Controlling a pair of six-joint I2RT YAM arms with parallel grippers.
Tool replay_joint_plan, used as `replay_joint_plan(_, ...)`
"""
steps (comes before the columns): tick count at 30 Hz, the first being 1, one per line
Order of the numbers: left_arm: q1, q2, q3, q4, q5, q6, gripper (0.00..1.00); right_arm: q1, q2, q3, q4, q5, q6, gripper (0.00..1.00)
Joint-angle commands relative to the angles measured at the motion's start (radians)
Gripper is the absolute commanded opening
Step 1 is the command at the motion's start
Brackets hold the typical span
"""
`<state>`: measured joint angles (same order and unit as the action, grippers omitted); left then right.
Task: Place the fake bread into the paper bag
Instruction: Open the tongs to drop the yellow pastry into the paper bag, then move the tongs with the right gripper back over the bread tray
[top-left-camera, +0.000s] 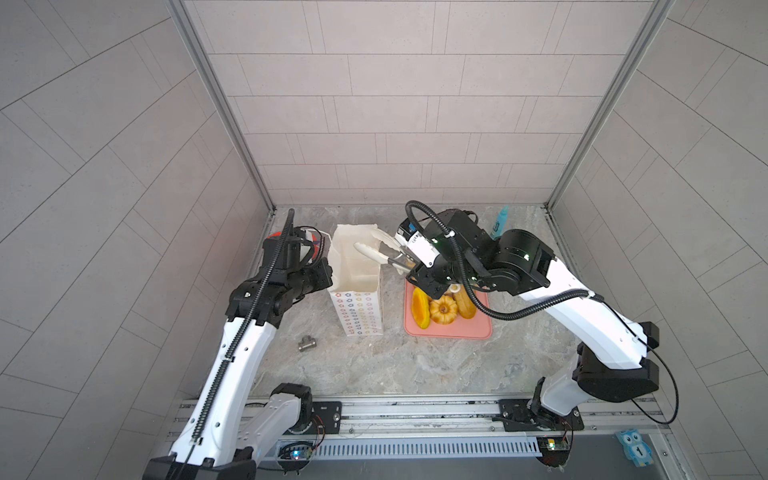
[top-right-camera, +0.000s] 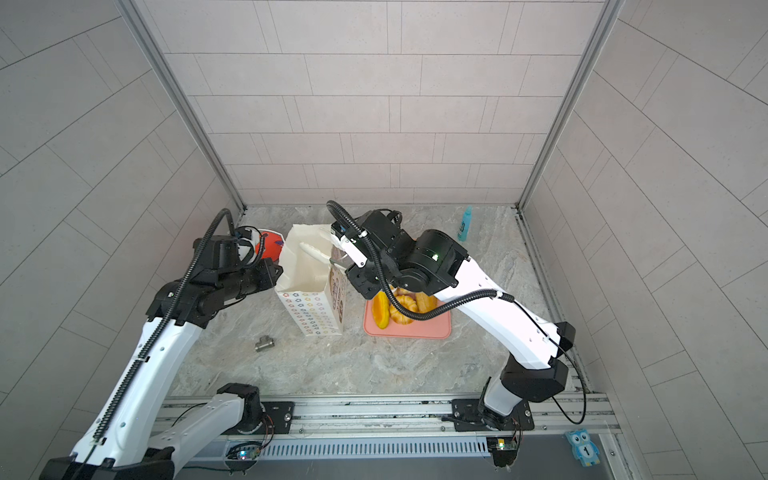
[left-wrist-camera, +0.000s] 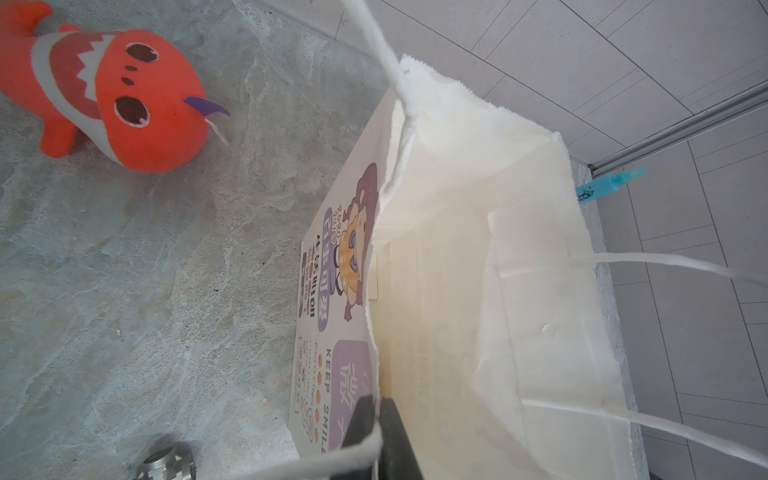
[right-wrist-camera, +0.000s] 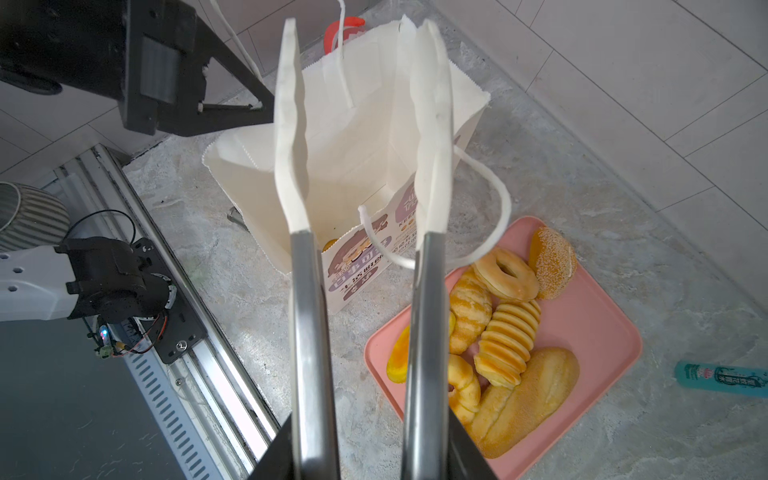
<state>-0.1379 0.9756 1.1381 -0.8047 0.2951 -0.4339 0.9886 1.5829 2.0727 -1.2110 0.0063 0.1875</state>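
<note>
Steel tongs (right-wrist-camera: 307, 332) sit clamped in our right gripper (right-wrist-camera: 368, 451), low in the middle of the right wrist view. Their white tips (right-wrist-camera: 291, 124) stand apart with nothing between them, reaching up the frame over the mouth of the paper bag (right-wrist-camera: 237, 166). At the bottom centre of the left wrist view, our left gripper (left-wrist-camera: 378, 409) is pinched together on the bag's rim, and the bag stands upright and open.

We judge that most of the task remains to be done. The bag's floor is partly hidden behind its near wall, but a bit of one golden-brown piece shows inside. All the other fake bread (right-wrist-camera: 498, 361) we can see lies on the pink tray (right-wrist-camera: 602, 332), at the lower right of the right wrist view, just beside the bag.

We count seven pieces there:
- two ring donuts (right-wrist-camera: 486, 270)
- one sesame bun (right-wrist-camera: 552, 262)
- one striped roll (right-wrist-camera: 469, 311)
- one ridged roll (right-wrist-camera: 509, 336)
- one long loaf (right-wrist-camera: 528, 399)
- one orange-yellow bun (right-wrist-camera: 397, 359)

We also count one bag, one tray and one pair of tongs. Outside the task we see three more things:
- one red plush fish (left-wrist-camera: 124, 95), upper left of the left wrist view
- one teal tube (right-wrist-camera: 723, 380), at the right edge of the right wrist view
- one small metal fitting (top-left-camera: 307, 343), lower left of the bag in both top views
</note>
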Motion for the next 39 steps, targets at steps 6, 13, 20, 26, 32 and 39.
replay_joint_plan(6, -0.003, -0.013, -0.011, 0.006, -0.004, -0.004, 0.09, 0.007, -0.079, -0.016, 0.063, 0.069, -0.003, 0.43)
replay_joint_plan(13, -0.004, -0.012, -0.008, 0.004, -0.005, -0.002, 0.09, -0.001, -0.158, -0.062, 0.134, 0.173, 0.005, 0.43)
replay_joint_plan(20, -0.003, -0.013, -0.006, 0.004, -0.003, -0.002, 0.09, -0.059, -0.234, -0.117, 0.181, 0.225, 0.025, 0.43)
replay_joint_plan(26, -0.004, -0.011, -0.006, 0.005, -0.003, -0.002, 0.09, -0.168, -0.283, -0.186, 0.201, 0.173, 0.056, 0.44)
replay_joint_plan(32, -0.003, -0.01, -0.003, 0.004, -0.001, 0.0, 0.09, -0.305, -0.312, -0.267, 0.209, 0.092, 0.09, 0.44)
replay_joint_plan(39, -0.004, -0.011, -0.003, 0.001, -0.002, 0.002, 0.09, -0.437, -0.332, -0.392, 0.224, -0.005, 0.119, 0.44)
